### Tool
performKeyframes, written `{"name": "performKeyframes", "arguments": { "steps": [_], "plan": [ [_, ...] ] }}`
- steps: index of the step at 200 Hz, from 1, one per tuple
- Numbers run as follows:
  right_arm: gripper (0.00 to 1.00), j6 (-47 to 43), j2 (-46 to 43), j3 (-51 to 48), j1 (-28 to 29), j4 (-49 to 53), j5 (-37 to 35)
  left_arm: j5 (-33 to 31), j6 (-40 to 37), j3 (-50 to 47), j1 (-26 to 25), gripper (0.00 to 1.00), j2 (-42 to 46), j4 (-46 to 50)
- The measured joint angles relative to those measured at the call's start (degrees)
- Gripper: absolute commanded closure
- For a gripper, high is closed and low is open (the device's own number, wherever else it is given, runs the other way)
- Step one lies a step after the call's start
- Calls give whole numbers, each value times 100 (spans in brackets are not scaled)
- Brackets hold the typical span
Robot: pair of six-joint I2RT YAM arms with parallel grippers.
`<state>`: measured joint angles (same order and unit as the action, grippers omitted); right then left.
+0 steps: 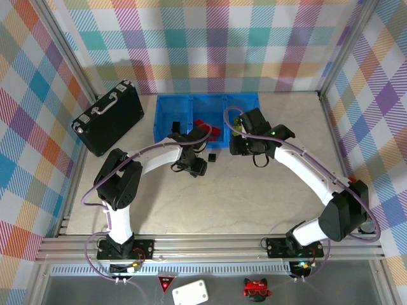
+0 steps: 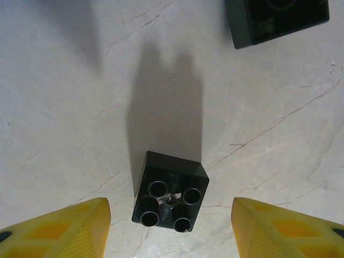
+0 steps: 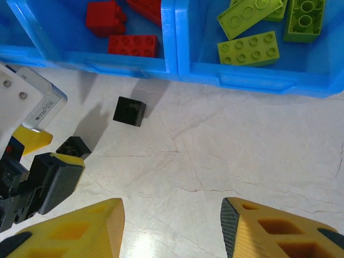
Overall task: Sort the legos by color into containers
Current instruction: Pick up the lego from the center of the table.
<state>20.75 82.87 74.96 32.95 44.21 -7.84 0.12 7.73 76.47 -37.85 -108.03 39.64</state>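
Observation:
A black lego cube (image 2: 171, 192) lies studs-up on the table between the yellow fingertips of my left gripper (image 2: 171, 210). The jaws are open, with a gap on each side of the cube. A second black lego (image 2: 277, 19) lies just beyond it, and shows as a black lego (image 3: 129, 111) in front of the blue containers (image 3: 177, 67). Red legos (image 3: 133, 45) lie in the middle compartment and lime-green legos (image 3: 250, 48) in the right one. My right gripper (image 3: 172, 215) hangs open over bare table. From above, the left gripper (image 1: 198, 166) and right gripper (image 1: 236, 145) sit near the tray's front.
A black briefcase (image 1: 108, 117) with a silver handle lies at the far left, beside the tray. The two arms arch toward each other in front of the tray (image 1: 165, 101). Checked walls and metal frame posts enclose the table.

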Motion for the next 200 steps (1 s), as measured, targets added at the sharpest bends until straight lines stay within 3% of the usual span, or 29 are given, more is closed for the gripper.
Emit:
{"name": "performKeyframes", "arguments": {
  "steps": [75, 200],
  "plan": [
    [47, 46, -44, -24, 0, 4, -15, -24, -1021, 313, -2, 42, -415, 188],
    [47, 70, -98, -28, 0, 15, -33, -85, -1231, 407, -2, 62, -605, 247]
  ]
}}
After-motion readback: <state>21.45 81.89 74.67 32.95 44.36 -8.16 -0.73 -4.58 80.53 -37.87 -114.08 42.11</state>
